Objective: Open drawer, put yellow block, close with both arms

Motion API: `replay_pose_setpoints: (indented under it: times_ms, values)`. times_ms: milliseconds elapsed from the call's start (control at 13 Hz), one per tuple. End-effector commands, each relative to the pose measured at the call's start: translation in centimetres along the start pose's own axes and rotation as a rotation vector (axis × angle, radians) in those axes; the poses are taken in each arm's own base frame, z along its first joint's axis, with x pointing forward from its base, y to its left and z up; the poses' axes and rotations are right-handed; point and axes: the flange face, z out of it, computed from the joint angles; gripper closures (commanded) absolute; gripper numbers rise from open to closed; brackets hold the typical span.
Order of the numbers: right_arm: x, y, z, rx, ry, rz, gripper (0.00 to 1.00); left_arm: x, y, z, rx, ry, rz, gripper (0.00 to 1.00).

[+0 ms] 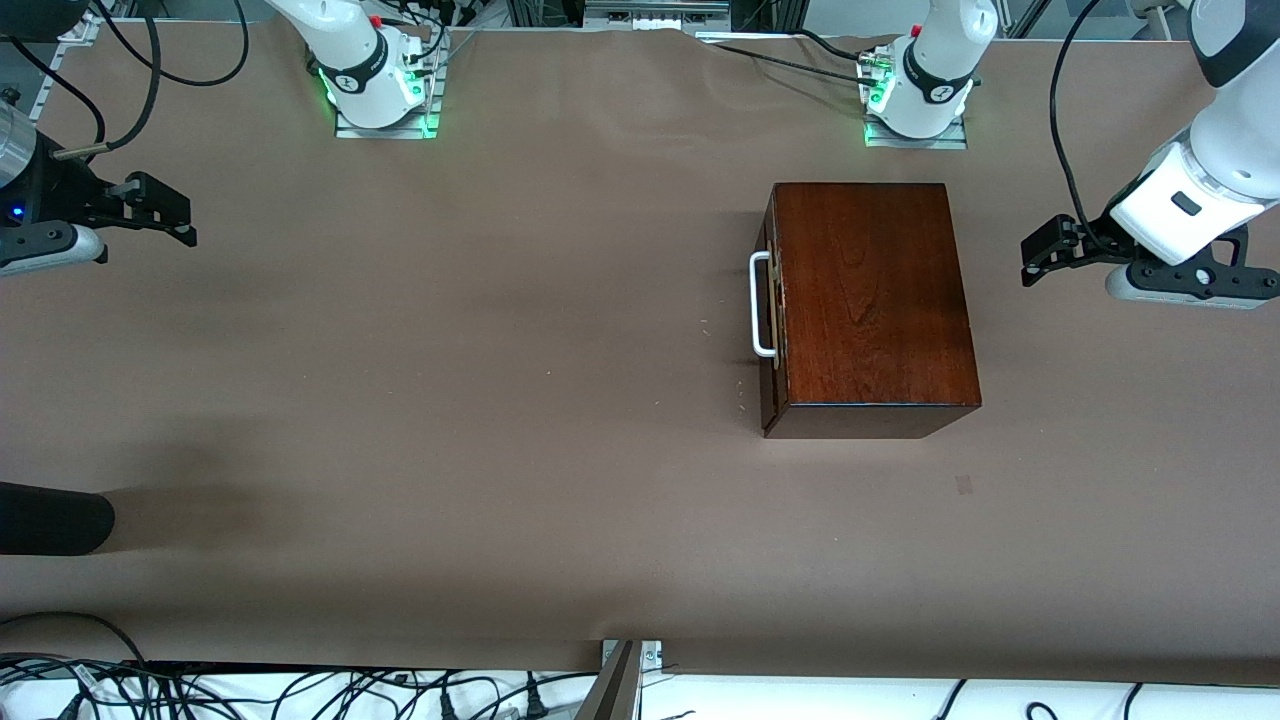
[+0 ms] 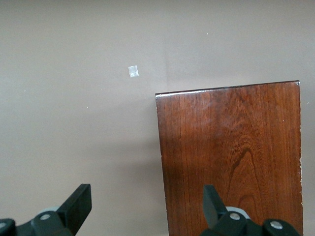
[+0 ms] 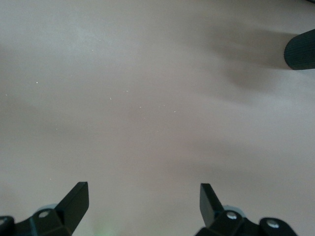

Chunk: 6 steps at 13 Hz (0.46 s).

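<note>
The dark mahogany box (image 1: 870, 300) lies toward the left arm's end of the table. Its drawer is pushed in, with the white bar handle (image 1: 760, 305) facing the right arm's end. The box top (image 2: 231, 157) fills part of the left wrist view. My left gripper (image 1: 1035, 258) hangs open at the box's side toward the left arm's end; in its own view the left gripper (image 2: 146, 196) has one finger over the box top and the other over bare table. My right gripper (image 1: 185, 218) waits open over the right arm's end, with only bare table under the right gripper (image 3: 144, 194). The yellow block is out of view.
A dark rounded object (image 1: 50, 518) juts in at the right arm's end, nearer the front camera, and shows again as the dark object (image 3: 301, 49). A small bit of tape (image 1: 963, 485) lies on the brown table cover nearer the camera than the box.
</note>
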Motion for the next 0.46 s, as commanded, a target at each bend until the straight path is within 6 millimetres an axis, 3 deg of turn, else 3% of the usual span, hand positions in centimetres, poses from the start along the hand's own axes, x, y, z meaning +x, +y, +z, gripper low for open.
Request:
replay_pose_setpoints:
  times_ms: [0,383]
  values:
    - [-0.16,0.0,-0.63,0.006,-0.004,0.013,0.0,-1.75,-0.39,-0.35,-0.003,0.012,0.006,0.0]
    - [-0.15,-0.01,-0.71,0.007,-0.002,0.013,0.0,-1.98,-0.87,-0.17,-0.004,0.008,0.002,0.0]
